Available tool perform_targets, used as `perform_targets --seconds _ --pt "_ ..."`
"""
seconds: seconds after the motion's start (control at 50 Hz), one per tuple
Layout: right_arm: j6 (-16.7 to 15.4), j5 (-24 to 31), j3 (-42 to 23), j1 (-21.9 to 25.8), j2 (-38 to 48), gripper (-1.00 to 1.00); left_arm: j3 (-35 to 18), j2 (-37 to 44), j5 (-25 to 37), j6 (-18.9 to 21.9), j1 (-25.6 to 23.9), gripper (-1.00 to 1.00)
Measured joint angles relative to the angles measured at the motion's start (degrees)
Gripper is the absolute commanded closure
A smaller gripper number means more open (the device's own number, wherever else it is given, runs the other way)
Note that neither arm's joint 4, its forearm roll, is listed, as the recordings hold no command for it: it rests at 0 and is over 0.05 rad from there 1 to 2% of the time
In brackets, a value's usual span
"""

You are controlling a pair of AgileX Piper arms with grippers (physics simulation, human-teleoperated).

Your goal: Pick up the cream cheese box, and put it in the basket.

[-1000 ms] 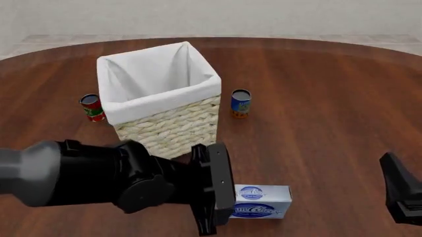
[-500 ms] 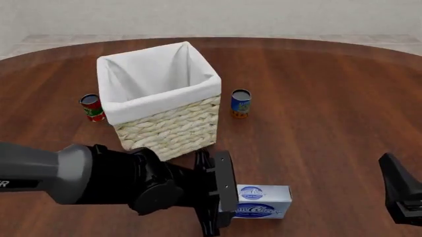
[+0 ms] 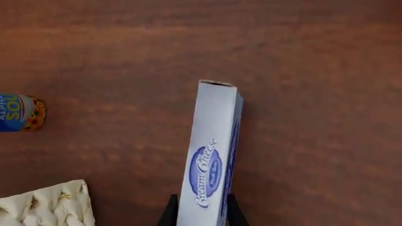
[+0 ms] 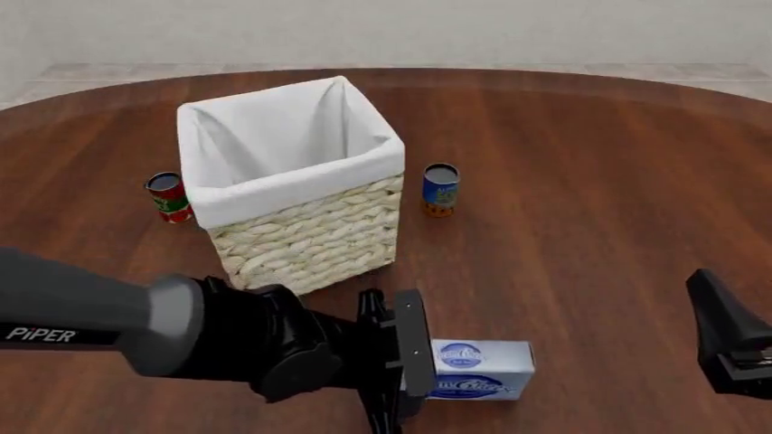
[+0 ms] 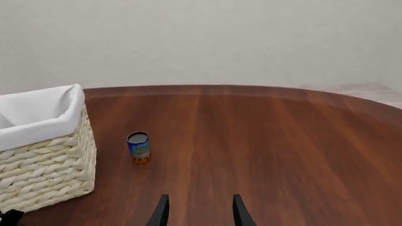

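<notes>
Over the last second the left arm [image 4: 145, 330] had sunk lower and slid toward the cream cheese box [image 4: 480, 370], so that more of its grey forearm showed and its wrist block now covered the box's left end; the box, the basket and both cans had not moved. Using the basket [image 4: 307, 237] as the landmark and going from left to right: a red can [image 4: 169, 197] stood upright just to the basket's left, near its far corner. The basket itself stood upright on the wooden bench [image 4: 579, 181], its white liner folded over the rim. In front of the basket, nearer the camera and slightly to its right, lay the cream cheese box, resting on the bench on a long narrow side with its blue logo facing forward. In the left wrist view the left gripper [image 3: 199, 214] had one dark finger on each side of the box's near end, right against its faces, though whether they were actually pressing it could not be told. A blue can [image 4: 440, 189] stood upright to the basket's right, apart from it. Far to the basket's right, the right gripper [image 5: 197, 209] hung over bare bench with its fingers apart, holding nothing.
</notes>
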Motion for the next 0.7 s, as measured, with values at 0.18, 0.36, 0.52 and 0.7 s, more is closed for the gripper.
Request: perform_targets --seconds 0.18,0.36,0.52,0.7 --pt "-0.1 -9.9 0.0 0.1 10.2 -1.0 0.4 -0.9 0.1 -1.0 -0.2 1.0" --pt "-0.1 -5.2 0.0 0.2 5.6 -1.0 0.4 -3.3 1.0 -1.0 0.9 1.0" --pt "-0.1 1.4 0.0 0.3 -1.0 -1.0 -0.3 -7.6 3.6 -1.3 1.9 1.0" --pt "-0.1 4.8 0.0 0.4 -4.4 -1.0 -0.9 -13.1 6.6 -1.3 2.3 1.0"
